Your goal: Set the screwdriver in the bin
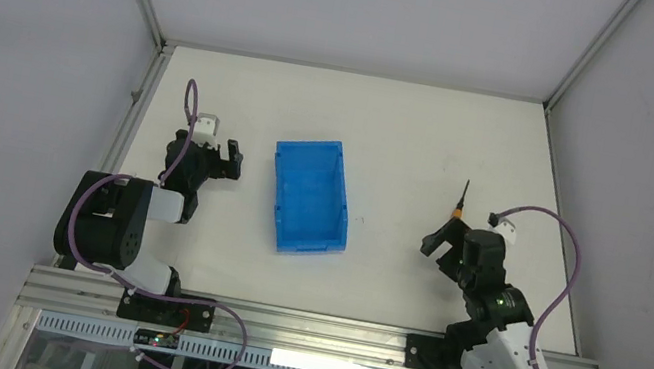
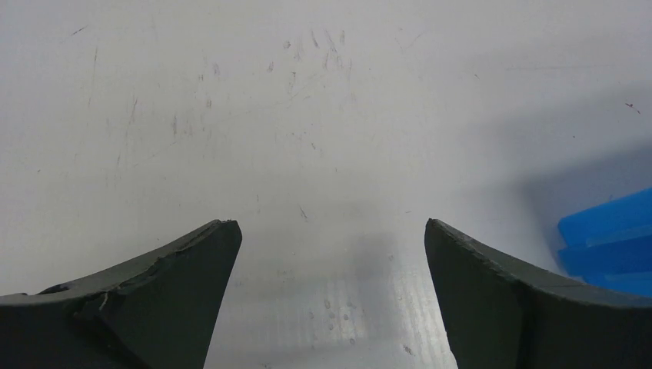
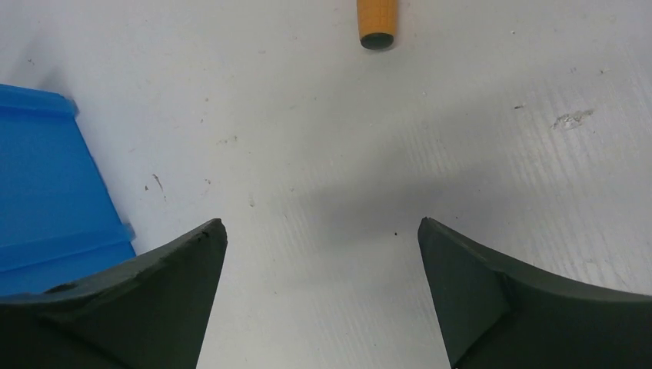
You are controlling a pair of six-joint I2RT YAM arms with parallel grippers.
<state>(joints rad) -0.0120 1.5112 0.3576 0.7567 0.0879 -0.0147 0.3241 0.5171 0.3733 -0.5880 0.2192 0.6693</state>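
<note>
The blue bin [image 1: 310, 196] stands on the white table near the middle; its corner shows in the left wrist view [image 2: 607, 238] and its side in the right wrist view [image 3: 46, 192]. The screwdriver [image 1: 460, 204] lies right of the bin, thin shaft pointing away, orange handle toward my right gripper. In the right wrist view only the handle's butt end [image 3: 376, 21] shows at the top edge. My right gripper [image 1: 440, 240] is open and empty just short of the handle; its jaws stand wide over bare table. My left gripper [image 1: 228, 159] is open and empty left of the bin.
Grey walls enclose the table [image 1: 412, 139] on three sides. An aluminium rail [image 1: 278, 323] runs along the near edge by the arm bases. Purple cables loop off both arms.
</note>
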